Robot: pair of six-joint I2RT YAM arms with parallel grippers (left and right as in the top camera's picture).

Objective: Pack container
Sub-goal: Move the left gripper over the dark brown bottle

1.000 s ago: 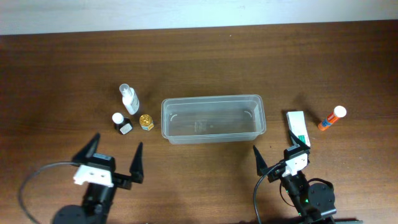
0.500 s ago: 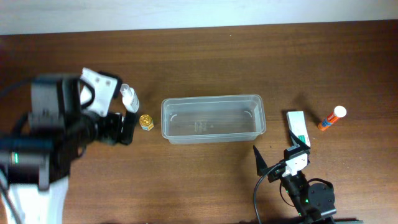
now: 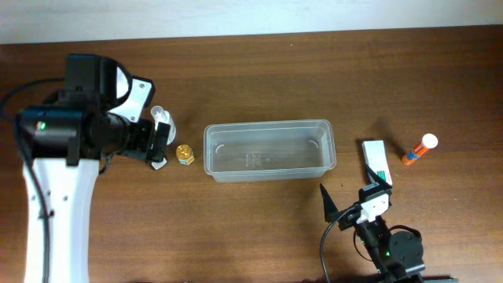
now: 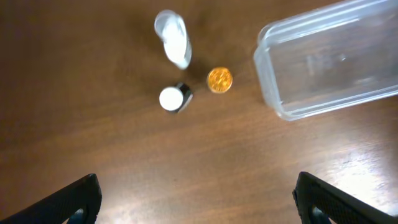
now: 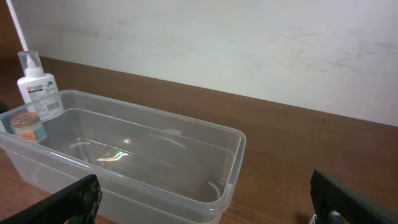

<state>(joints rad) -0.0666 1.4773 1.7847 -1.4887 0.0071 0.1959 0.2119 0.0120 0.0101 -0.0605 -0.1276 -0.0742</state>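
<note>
Left arm: reaches out from the near-left edge over the table [image 3: 259, 71], wrist bent so its camera looks straight down.
Left pincer [image 4: 199, 193]: jaws spread wide, holding nothing, hanging above bare wood at 6 o'clock of the small bottles.
Right arm: folded low at the near edge, at 5 o'clock of the container [image 3: 269, 149].
Right pincer [image 3: 354, 192]: held level, aimed toward 12 o'clock at the container's long wall, jaws wide apart, gripping nothing.
Container: upright at mid-table, long sides running 9 to 3 o'clock, touching neither pincer.
Spray bottle [image 4: 173, 38]: at 9 o'clock of the container.
Dark bottle [image 4: 171, 98]: white cap, at 6 o'clock of the spray bottle.
Gold-lidded jar [image 4: 219, 79]: just beside the container's left end.
Carton [image 3: 376, 161]: at 3 o'clock of the container.
Orange stick [image 3: 419, 149]: at 3 o'clock of the carton.
</note>
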